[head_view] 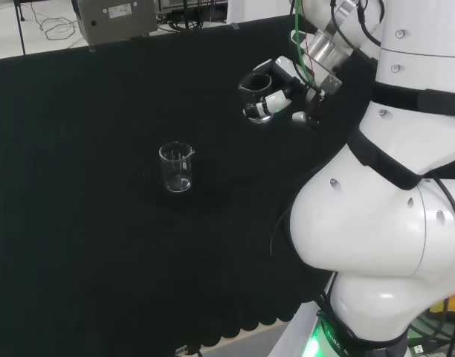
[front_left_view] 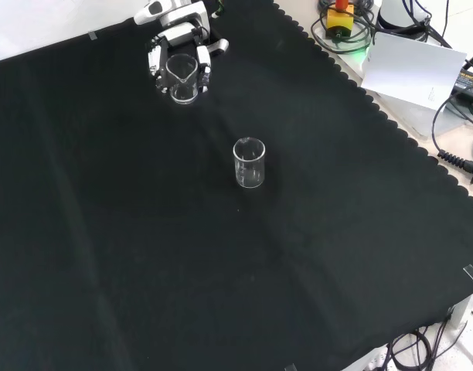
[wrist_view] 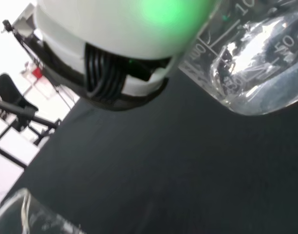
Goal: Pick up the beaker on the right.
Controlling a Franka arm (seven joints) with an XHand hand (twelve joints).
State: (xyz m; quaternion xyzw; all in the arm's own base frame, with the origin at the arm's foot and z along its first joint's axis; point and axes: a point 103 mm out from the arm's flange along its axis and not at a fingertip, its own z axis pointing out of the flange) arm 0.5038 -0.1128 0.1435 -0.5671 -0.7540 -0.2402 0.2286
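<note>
The hand (head_view: 276,85) has its fingers curled round a clear glass beaker (head_view: 256,95), held up above the cloth at the right of the head view. In the front view the same held beaker (front_left_view: 182,79) sits in the hand (front_left_view: 178,42) near the top of the cloth. Close up in the wrist view, the held beaker (wrist_view: 246,63) shows printed scale marks. A second clear beaker (head_view: 176,167) stands upright on the cloth to the left in the head view, and it is also the beaker (front_left_view: 250,163) near the middle of the front view.
Black cloth (head_view: 79,223) covers the bench, with a scalloped edge (front_left_view: 391,124) at the right of the front view. A grey box (head_view: 114,18) stands beyond the cloth's far edge. The arm's white links (head_view: 383,208) take up the head view's right. Cables and paper (front_left_view: 410,66) lie off the cloth.
</note>
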